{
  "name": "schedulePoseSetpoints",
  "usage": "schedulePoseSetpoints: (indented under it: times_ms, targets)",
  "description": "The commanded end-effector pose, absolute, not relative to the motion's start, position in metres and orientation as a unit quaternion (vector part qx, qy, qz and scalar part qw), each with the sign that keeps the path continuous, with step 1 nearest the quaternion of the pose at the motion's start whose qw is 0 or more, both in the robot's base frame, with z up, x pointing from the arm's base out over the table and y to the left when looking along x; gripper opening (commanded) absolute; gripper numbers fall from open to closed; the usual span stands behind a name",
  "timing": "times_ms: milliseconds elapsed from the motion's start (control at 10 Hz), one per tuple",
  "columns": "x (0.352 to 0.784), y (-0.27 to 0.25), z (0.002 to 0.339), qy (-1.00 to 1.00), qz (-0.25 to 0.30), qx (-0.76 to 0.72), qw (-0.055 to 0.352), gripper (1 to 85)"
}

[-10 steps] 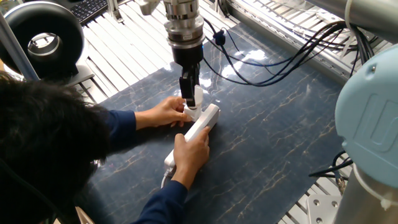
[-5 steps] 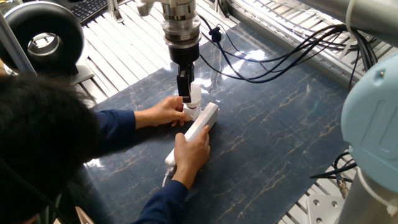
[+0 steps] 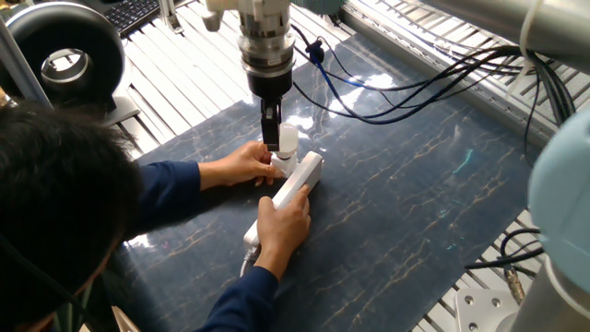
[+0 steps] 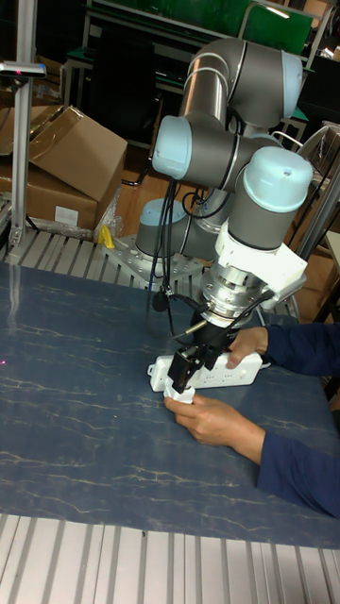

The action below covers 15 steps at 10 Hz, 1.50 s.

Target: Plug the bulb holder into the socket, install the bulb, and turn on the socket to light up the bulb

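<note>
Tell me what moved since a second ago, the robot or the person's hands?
Mostly the robot. Its pincer slid a little toward the left of the fixed view and sits slightly lower, with the white bulb still at its fingers above the end of the socket. The person's two hands stayed put, holding the socket steady on the blue mat.

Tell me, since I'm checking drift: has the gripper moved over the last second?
Yes. The gripper has shifted slightly left and up the picture, judged against the socket, which stays put under the person's hands.
</note>
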<state>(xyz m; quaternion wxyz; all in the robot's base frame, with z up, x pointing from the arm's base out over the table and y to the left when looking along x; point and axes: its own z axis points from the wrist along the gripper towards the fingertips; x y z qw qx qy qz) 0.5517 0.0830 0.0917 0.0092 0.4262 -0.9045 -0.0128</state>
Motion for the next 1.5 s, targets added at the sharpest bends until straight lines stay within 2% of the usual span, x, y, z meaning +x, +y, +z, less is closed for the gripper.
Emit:
schedulePoseSetpoints:
  times_ms: [0,200,500,1000,1300,1400]
  targets:
    - [0.549,0.094,0.081,-0.893,-0.018,0.449,-0.022,76.3]
    - [0.545,0.096,0.076,-0.881,-0.021,0.471,-0.032,75.3]
    - [0.527,0.082,0.075,-0.869,-0.016,0.495,0.000,71.3]
    - [0.525,0.073,0.084,-0.847,-0.018,0.531,0.005,70.3]
    - [0.529,0.076,0.085,-0.843,-0.016,0.537,-0.003,62.3]
    - [0.528,0.076,0.084,-0.847,-0.017,0.531,-0.002,57.0]
